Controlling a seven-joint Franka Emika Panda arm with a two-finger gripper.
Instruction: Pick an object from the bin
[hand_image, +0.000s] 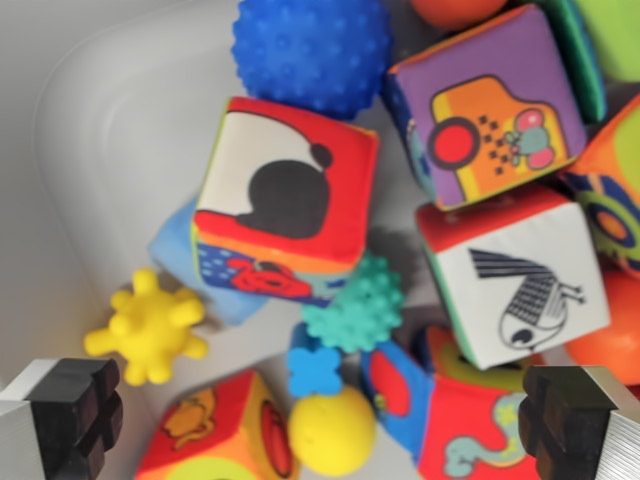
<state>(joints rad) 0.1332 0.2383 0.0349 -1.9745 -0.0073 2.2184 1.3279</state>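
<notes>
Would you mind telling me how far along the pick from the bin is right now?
Done: the gripper is positioned over the bin, its fingers spread wide. In hand: nothing; the yellow ball and blue flower piece lie between the fingers, ungrasped. Left: descend, close on one toy and lift it out.

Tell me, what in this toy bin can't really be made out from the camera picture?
All in the wrist view:
- Light blue soft block: mostly hidden under the red fabric cube with a black silhouette.
- Orange ball: cut off by the top edge.
- Green object: cropped at the top right corner, shape unclear.
- Orange fabric cube: cut by the right edge.
- Tool: only its two black fingertips show.
</notes>
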